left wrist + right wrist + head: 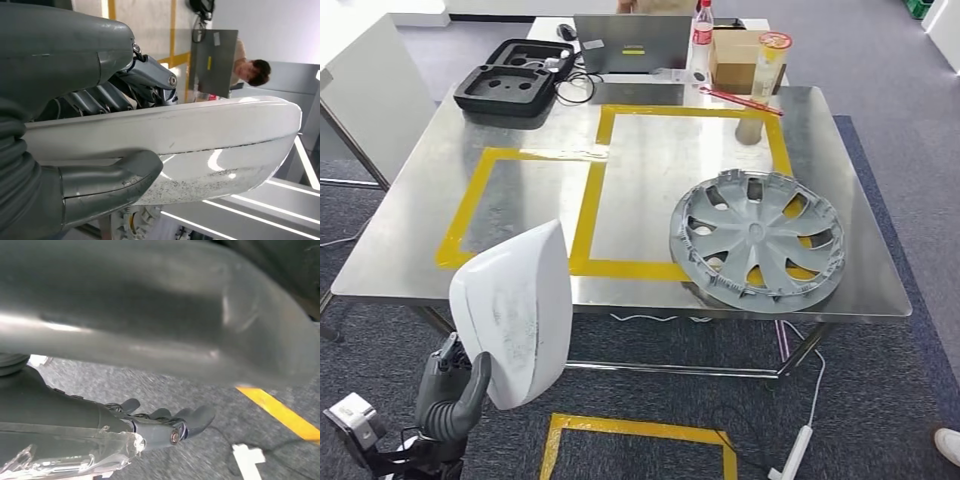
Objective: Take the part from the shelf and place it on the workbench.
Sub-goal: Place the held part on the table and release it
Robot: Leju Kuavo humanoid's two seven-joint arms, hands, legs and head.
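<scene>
A white curved shell part (516, 310) is held in my left hand (452, 395) in front of the near edge of the metal workbench (652, 180), at its left end and above the carpet. In the left wrist view the thumb (113, 180) presses one face of the white part (211, 140) while the fingers (151, 80) lie along the other. My right hand (162, 425) hangs over the grey carpet with its fingers stretched out and nothing in them.
A grey hubcap (758, 240) lies at the bench's near right, across yellow tape outlines (599, 180). A black foam case (512, 75), laptop (633, 42), bottle (703, 35), box (735, 55) and cup (769, 65) line the far edge. A person (251, 70) sits beyond the bench. A yellow tape frame (637, 430) marks the floor.
</scene>
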